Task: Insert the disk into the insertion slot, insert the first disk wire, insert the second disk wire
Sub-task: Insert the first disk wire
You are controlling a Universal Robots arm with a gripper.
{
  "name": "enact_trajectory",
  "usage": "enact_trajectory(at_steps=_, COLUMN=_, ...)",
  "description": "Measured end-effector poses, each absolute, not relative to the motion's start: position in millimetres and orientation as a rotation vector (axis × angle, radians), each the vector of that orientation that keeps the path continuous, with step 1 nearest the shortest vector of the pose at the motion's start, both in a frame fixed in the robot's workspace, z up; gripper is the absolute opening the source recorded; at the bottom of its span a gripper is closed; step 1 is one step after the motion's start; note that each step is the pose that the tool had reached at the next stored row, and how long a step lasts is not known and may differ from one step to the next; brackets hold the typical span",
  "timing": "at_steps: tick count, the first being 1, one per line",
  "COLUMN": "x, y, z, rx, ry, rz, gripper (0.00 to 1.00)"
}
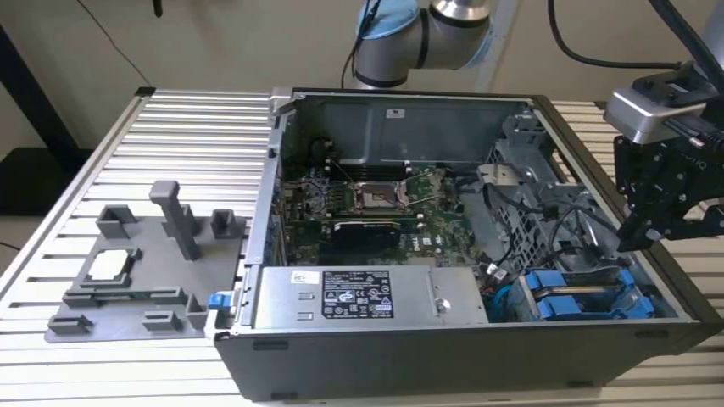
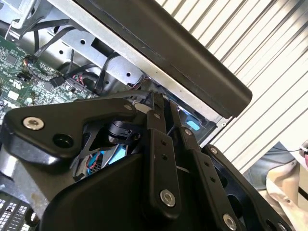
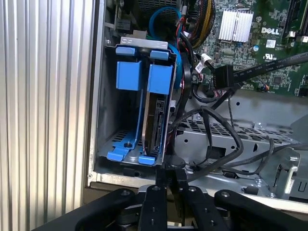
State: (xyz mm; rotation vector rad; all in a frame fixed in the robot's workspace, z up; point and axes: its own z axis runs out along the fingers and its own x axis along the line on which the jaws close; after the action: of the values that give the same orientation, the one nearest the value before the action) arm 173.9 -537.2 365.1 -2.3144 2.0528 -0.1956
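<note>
Blue plastic frames the disk (image 3: 154, 122), which we see standing on edge in the insertion slot (image 3: 144, 42) of the grey metal drive cage, seated just beside the other blue carrier (image 3: 126, 77). The hand (image 3: 172, 168) hangs near the blue end tabs of the disk's carrier; we cannot tell whether it touches them. In both wrist views its two black fingers (image 2: 158, 144) are pressed nearly together, with a black cable running to their tips. Black cables (image 3: 226, 144) loop loosely beside the cage, next to the green motherboard (image 3: 274, 43). In the exterior view the open computer case (image 1: 453, 365) rests on a ribbed metal surface (image 1: 192, 136), with a grey fixture plate (image 1: 125, 288) at the exterior view's left.
</note>
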Motion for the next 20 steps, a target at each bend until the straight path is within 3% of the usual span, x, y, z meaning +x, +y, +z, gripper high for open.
enact_trajectory(at_steps=20, x=155.7, y=-545.7, z=364.5, rx=-2.313, ry=2.052, rz=-0.195, gripper=0.19)
